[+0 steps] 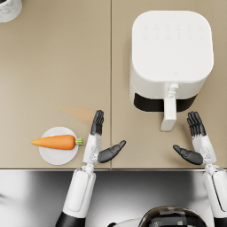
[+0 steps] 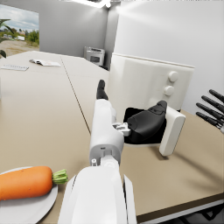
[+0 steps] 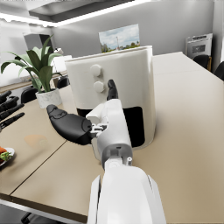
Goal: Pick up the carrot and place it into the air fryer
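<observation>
While both our arms rise from the near edge of the tan table (image 1: 53, 66), neither hand holds anything. Our left hand (image 1: 98, 142) hovers over the tabletop with its fingers (image 1: 97, 122) stretched straight ahead and the thumb swung out toward the middle; it is released and empty. Our right hand (image 1: 197, 144) mirrors it on the other side, fingers (image 1: 195, 123) straight and together, thumb pointing inward, also released and empty.

Just beside our left hand, on its outer side, lies the carrot (image 1: 55, 142). It rests on a small white plate (image 1: 60, 158) near the table's front edge, its pointed tip aimed away from the hand and its green stub (image 1: 79, 141) nearest the hand's white palm section. The stub is close to the hand but apart from it, and the dark fingers reach forward past the carrot without touching it. In the left wrist view the carrot (image 2: 26, 182) sits low beside the forearm, its stub (image 2: 60, 176) turned toward the arm.

Farther ahead, between and beyond the two hands, stands the white air fryer (image 1: 170, 48). Its drawer handle (image 1: 169, 113) juts toward us, ending just beside the right hand's fingers, with the dark drawer front (image 1: 150, 104) behind it. At the far left corner we see part of a white pot (image 1: 9, 9).
</observation>
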Controlling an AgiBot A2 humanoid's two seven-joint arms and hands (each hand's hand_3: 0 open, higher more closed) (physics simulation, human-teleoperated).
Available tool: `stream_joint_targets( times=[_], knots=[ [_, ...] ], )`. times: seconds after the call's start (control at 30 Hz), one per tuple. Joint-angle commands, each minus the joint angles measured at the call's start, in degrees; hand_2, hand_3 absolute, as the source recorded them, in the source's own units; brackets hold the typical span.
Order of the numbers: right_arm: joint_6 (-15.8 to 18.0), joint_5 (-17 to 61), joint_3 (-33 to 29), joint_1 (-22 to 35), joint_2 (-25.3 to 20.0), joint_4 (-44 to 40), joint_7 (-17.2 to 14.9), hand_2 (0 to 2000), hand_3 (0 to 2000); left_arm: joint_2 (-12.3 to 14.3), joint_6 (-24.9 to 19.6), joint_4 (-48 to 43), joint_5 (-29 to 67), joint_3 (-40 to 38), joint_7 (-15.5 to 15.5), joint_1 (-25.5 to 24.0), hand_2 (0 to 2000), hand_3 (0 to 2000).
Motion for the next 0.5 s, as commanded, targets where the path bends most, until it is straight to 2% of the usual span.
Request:
stream_joint_targets(
  times=[0.03, 0.17, 0.2, 0.37, 0.5],
  knots=[
    [-0.8, 0.0, -2.3, 1.5, -0.9, 0.7, 0.8, 0, 0, 0.8, -0.8, -1.7, 0.0, -2.9, -0.8, 1.2, 0, 0],
    [-2.4, 0.0, -1.3, 0.5, -1.1, 0.0, 2.4, 0, 0, 1.0, -2.4, -0.5, 0.0, -5.1, -2.4, 0.3, 0, 0],
    [-2.5, 2.5, -1.2, 0.9, -1.5, -0.6, 2.6, 0, 0, 1.3, -2.6, 1.2, 0.0, -5.1, -2.6, 0.6, 0, 0],
    [-2.9, 15.3, -1.6, 1.3, -2.5, -1.0, 2.9, 0, 0, 1.5, -2.9, 0.5, 12.7, -8.8, -2.9, -1.2, 0, 0],
    [-2.9, 20.1, -1.5, 0.8, -2.9, -1.6, 3.0, 0, 0, 1.8, -2.9, -1.9, 23.0, -14.8, -2.9, -3.7, 0, 0]
  ],
)
